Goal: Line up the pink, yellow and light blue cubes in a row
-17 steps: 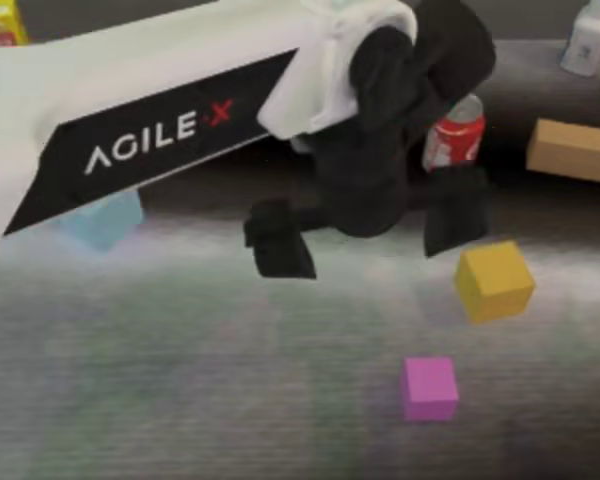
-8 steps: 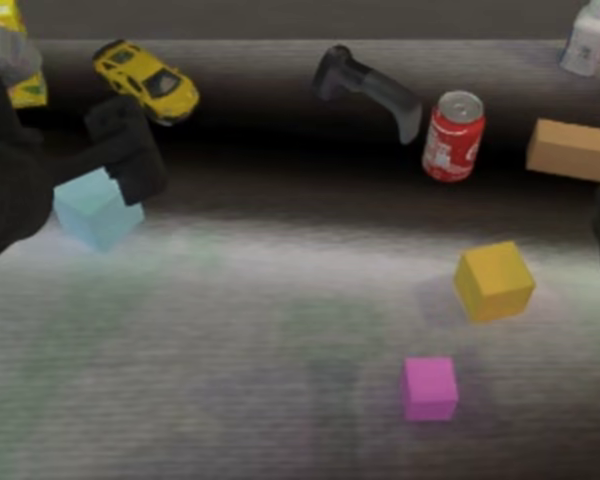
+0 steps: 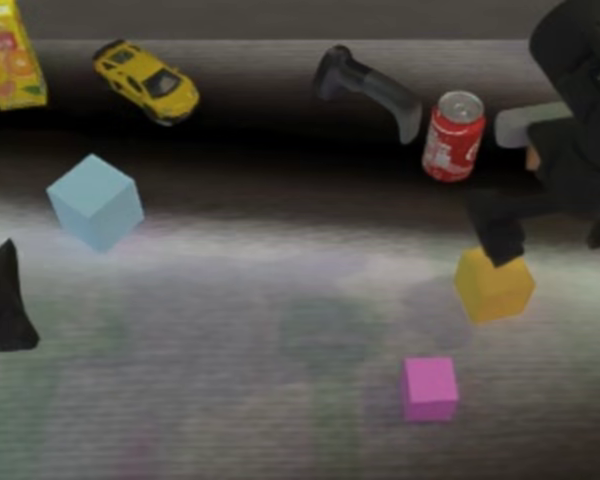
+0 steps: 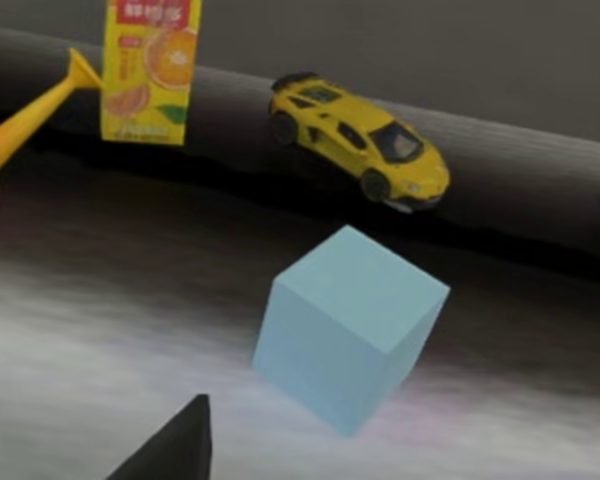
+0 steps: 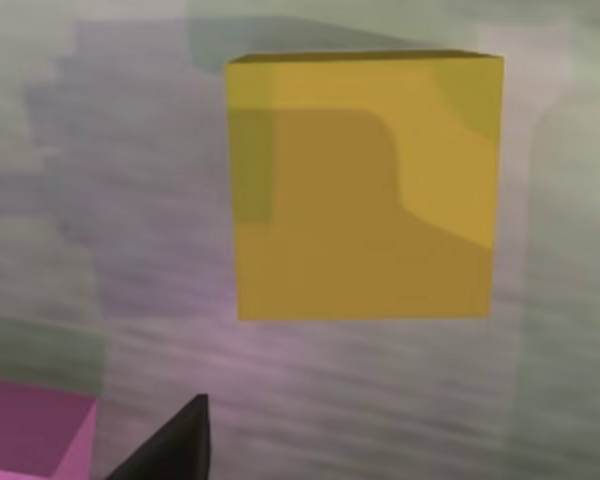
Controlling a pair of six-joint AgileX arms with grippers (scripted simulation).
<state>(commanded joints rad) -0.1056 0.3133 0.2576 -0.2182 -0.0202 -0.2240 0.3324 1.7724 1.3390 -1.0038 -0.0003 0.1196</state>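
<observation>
3 cubes sat apart on the tabletop, not in a row. Cubes have no long axis. The light blue cube lay at left, turned corner-on to the tabletop edges, near the yellow toy car. The yellow cube lay at right, slightly rotated. The pink cube lay nearer the front, roughly square to the edges, well apart from the yellow one.

The right hand hung over the yellow cube, 1 finger at the cube's back edge, fingers spread, holding nothing. 0.5 s earlier only its edge showed at the right border. The left hand sat at the left edge, away from the blue cube it had been beside; whether it was open or closed cannot be told. The cubes had not moved. A red can, black scanner and juice carton stood at the back.
</observation>
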